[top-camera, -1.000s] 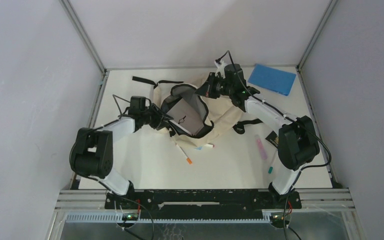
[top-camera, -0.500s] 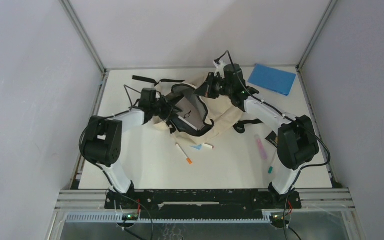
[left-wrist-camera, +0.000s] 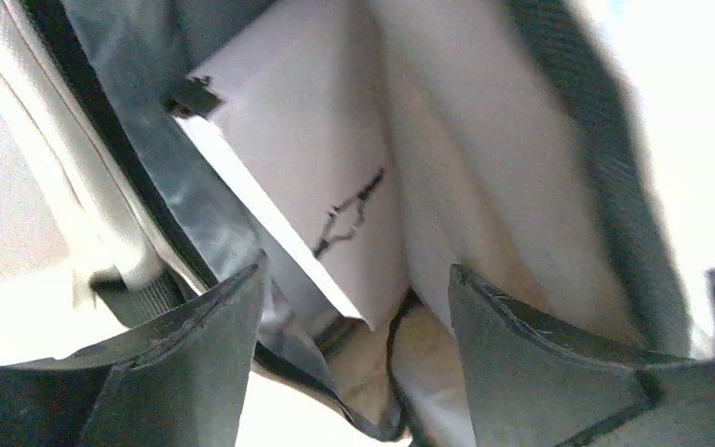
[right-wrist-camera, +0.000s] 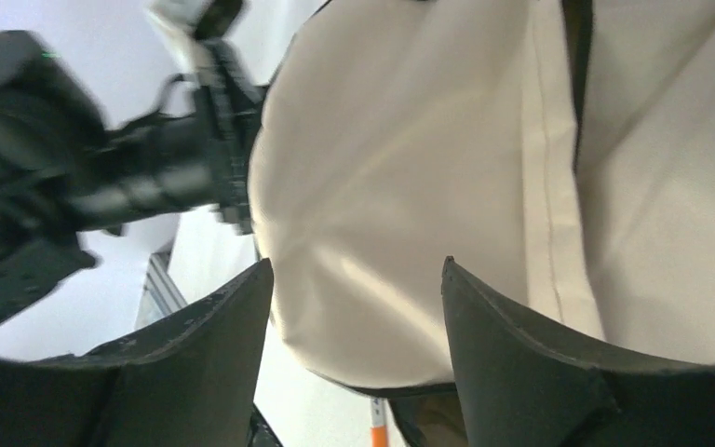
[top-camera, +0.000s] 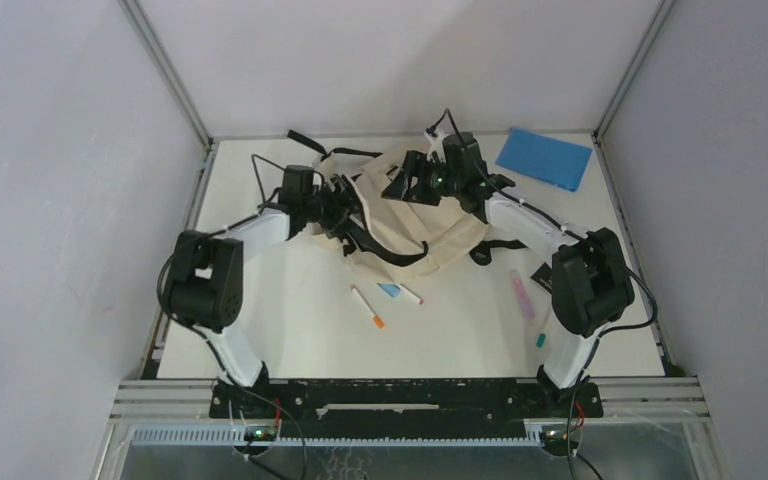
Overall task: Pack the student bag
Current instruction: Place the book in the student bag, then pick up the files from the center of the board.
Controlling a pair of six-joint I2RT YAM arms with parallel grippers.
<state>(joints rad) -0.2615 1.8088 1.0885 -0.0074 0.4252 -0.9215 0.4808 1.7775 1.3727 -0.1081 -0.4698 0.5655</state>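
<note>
Found the student bag (top-camera: 415,228) slumped at the far middle of the table (top-camera: 280,330), between the two arms. Saw the left gripper (top-camera: 342,214) at the bag's left edge, with its fingers (left-wrist-camera: 195,354) spread wide and nothing pinched between them. Looked straight into the bag's mouth from there, onto a grey-mauve book (left-wrist-camera: 307,177) with a black scribble tucked inside. Saw the right gripper (top-camera: 407,186) at the bag's far top, over cream cloth, with its fingers (right-wrist-camera: 521,363) spread too and gripping nothing. Probably placed one on each side to work the mouth open for packing. Noticed a pen (top-camera: 368,308) with an orange tip, a small white pen (top-camera: 410,294) and a pink thing (top-camera: 521,293) lying on the table near the bag, and a blue notebook (top-camera: 545,158) at the far right corner, none packed yet. Guessed plenty left to do.
</note>
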